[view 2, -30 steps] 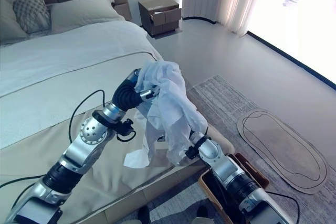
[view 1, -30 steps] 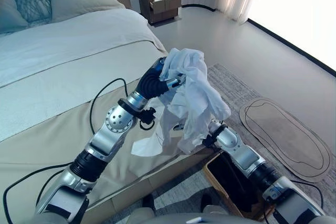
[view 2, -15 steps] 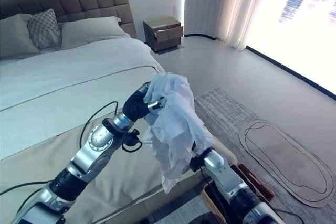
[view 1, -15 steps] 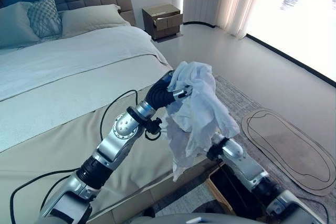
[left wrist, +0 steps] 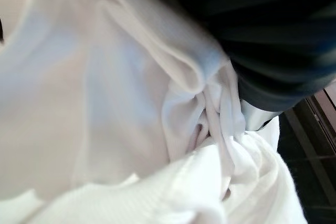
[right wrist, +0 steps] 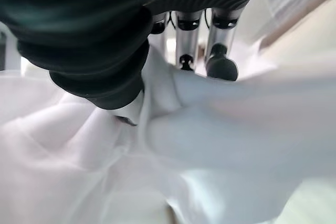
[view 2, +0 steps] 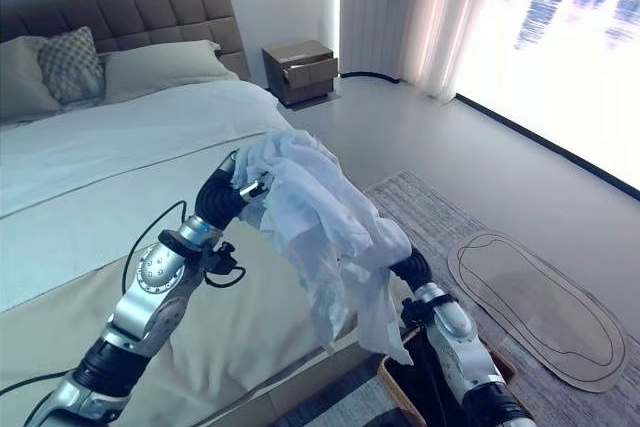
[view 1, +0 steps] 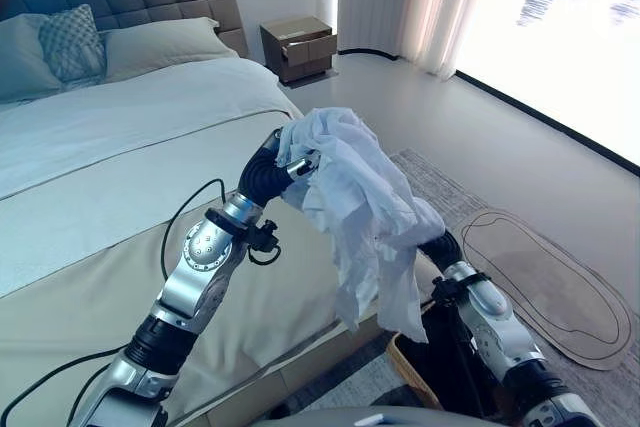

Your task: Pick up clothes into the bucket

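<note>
Bed (view 1: pixel 100 157): fills the left half of the left eye view, pale sheet above, beige cover below, grey tufted headboard along the top edge. Two plain pillows (view 1: pixel 155 42) and one patterned cushion (view 1: pixel 70 37) sit at upper left.

Rug (view 1: pixel 450 197): grey, right of the bed's corner, running toward lower right. An oval mat (view 1: pixel 545 282) with a dark outline lies on the floor at right.

Nightstand (view 1: pixel 298 45): brown, top centre, beside the headboard, one drawer partly pulled out.

White garment (view 1: pixel 365 207): bunched and raised at frame centre, above the bed's near corner; its loose tail hangs down over the bucket's near edge.

Bucket (view 1: pixel 430 357): tan rim, dark inside, bottom right of centre, on the floor just beside the bed.

Left hand (view 1: pixel 295 162): centre frame, at the garment's upper end, fingers curled into the cloth and gripping it.

Right hand (right wrist: pixel 210 35): lower right of centre in the left eye view, under the garment; in the right wrist view its fingers lie against the cloth and clasp it.
</note>
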